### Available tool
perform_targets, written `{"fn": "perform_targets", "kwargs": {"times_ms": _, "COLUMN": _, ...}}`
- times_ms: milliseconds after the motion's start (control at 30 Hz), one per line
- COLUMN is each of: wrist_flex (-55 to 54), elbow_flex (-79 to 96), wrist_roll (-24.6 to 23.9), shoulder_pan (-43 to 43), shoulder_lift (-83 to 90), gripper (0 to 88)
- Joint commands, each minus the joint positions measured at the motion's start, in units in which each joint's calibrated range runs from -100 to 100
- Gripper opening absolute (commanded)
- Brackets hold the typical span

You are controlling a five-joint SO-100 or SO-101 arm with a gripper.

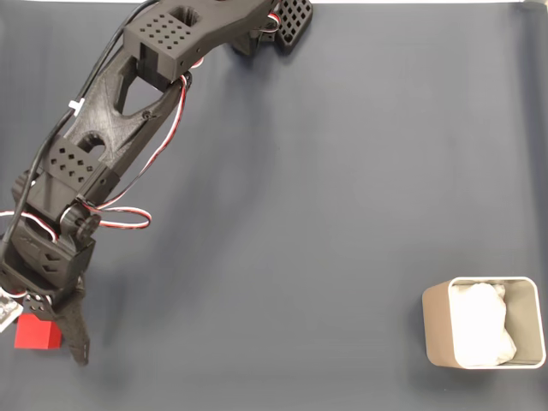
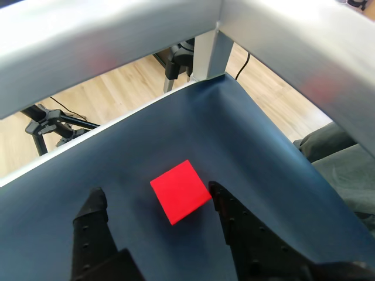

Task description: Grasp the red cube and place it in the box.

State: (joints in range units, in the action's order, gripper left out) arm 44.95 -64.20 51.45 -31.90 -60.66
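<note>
Hovering spread over the cube (image 2: 180, 191), the claw (image 2: 158, 199) has one finger on each side of it and grips nothing yet, so the grasp, the carry and the drop are all left to do. In the fixed view the cube (image 1: 36, 332) sits at the bench's (image 1: 325, 214) lower left, well apart from the box (image 1: 435, 330) at lower right. Cube: plain, sharp-edged red. Box: thin beige walls, rounded corners, lumpy white padding. Bench: matte dark blue.
</note>
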Motion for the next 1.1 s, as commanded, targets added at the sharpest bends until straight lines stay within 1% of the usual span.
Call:
{"fn": "perform_targets", "kwargs": {"times_ms": 0, "wrist_flex": -0.85, "elbow_flex": -3.23, "wrist_roll": -0.05, "shoulder_pan": 0.79, "shoulder_lift": 0.61, "gripper": 40.3}}
{"fn": "perform_targets", "kwargs": {"times_ms": 367, "wrist_flex": 0.30, "elbow_flex": -1.50, "wrist_roll": -0.59, "shoulder_pan": 1.93, "shoulder_lift": 2.69, "gripper": 40.2}}
{"fn": "perform_targets", "kwargs": {"times_ms": 1067, "wrist_flex": 1.28, "elbow_flex": -0.77, "wrist_roll": -0.10, "shoulder_pan": 2.99, "shoulder_lift": 3.64, "gripper": 39.8}}
